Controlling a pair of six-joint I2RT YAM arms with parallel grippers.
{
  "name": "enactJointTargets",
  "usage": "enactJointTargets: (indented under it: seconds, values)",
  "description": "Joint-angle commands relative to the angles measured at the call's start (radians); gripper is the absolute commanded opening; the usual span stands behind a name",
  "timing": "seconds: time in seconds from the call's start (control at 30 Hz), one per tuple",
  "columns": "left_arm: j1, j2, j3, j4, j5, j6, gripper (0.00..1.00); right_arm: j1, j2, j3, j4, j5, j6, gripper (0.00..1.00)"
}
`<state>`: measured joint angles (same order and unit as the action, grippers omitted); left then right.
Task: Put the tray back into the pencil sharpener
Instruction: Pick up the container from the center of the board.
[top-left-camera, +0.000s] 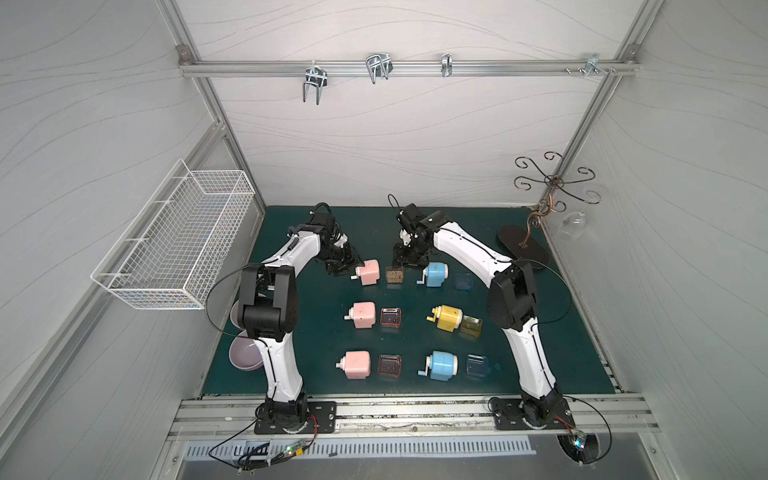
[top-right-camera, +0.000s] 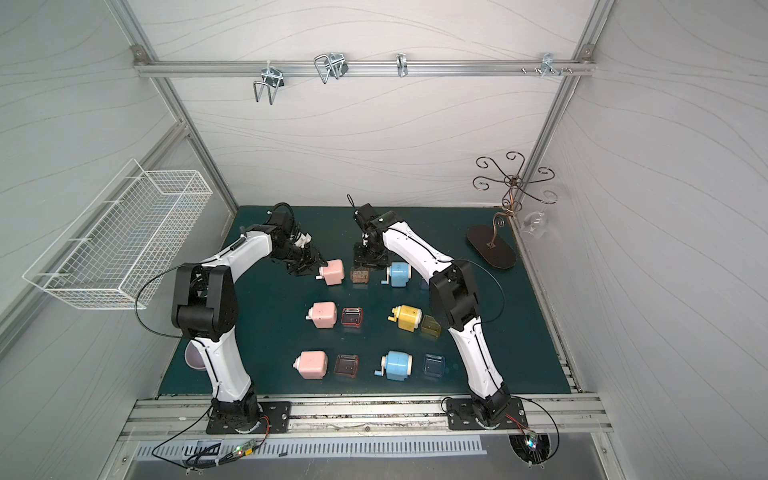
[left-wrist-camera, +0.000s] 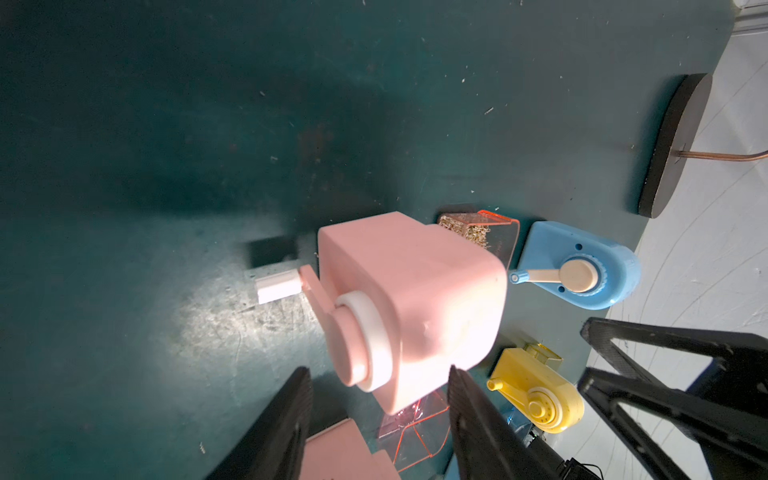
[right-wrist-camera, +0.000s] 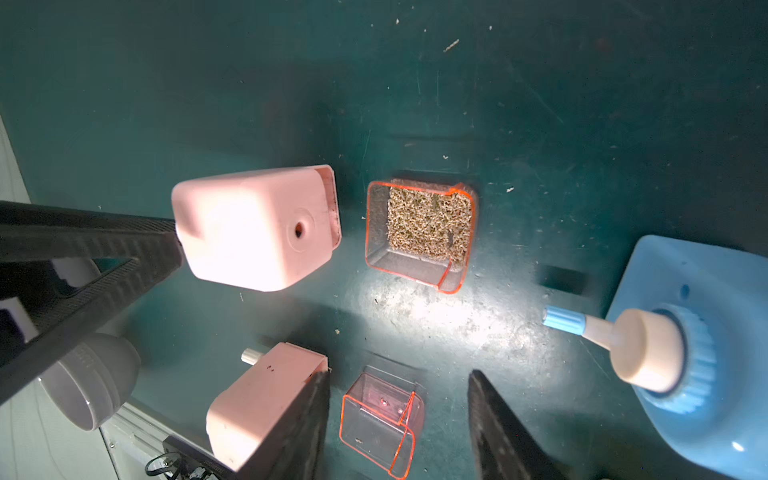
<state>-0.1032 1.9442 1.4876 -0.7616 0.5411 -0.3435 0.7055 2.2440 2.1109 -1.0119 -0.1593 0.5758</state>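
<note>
While the tray lay outside the pink sharpener, both grippers were held open

As was seen in both top views, the pink sharpener was set in the back row of the green mat, and the tray was stood on the mat just beside its open end, parted from it by a narrow strip of green. The tray was shown upright in the right wrist view, clear with an orange rim and packed with brown shavings over most of its floor. On its other side, near but apart, the blue sharpener was laid with its crank turned toward the tray.

The left gripper was positioned at the crank end of the pink sharpener. In the left wrist view its fingers were seen spread, with the near corner of the sharpener framed between their tips; one finger appeared to lie against the body while a gap was left at the other, so no firm clasp was shown. The right gripper was held over the mat just beyond the tray, on the back-wall side, its jaws parted and closed on nothing; the tray was seen untouched ahead of its fingertips.

Two more rows of sharpeners were laid out nearer the arm bases, each with a clear drawer beside it, among them a yellow sharpener.
</note>
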Motion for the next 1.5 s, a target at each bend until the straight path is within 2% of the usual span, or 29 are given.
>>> enactJointTargets:
  seconds: [0.0, 0.4, 0.83, 1.0, 1.47]
  values:
    - [-0.009, 0.034, 0.051, -0.008, 0.020, 0.008, 0.55, 0.003, 0.031, 0.023, -0.037, -0.011, 0.012, 0.55]
    - [-0.015, 0.080, 0.089, -0.024, 0.015, 0.013, 0.47, -0.012, 0.062, 0.023, -0.030, -0.013, 0.023, 0.54]
    - [-0.018, 0.092, 0.091, -0.032, 0.006, 0.020, 0.44, -0.022, 0.094, 0.024, -0.017, -0.001, 0.048, 0.52]
    - [-0.017, 0.093, 0.089, -0.033, 0.006, 0.021, 0.44, -0.024, 0.099, 0.038, -0.007, 0.002, 0.069, 0.45]
    - [-0.018, 0.090, 0.089, -0.032, 0.008, 0.023, 0.44, 0.004, 0.137, 0.122, -0.070, 0.147, 0.083, 0.43]
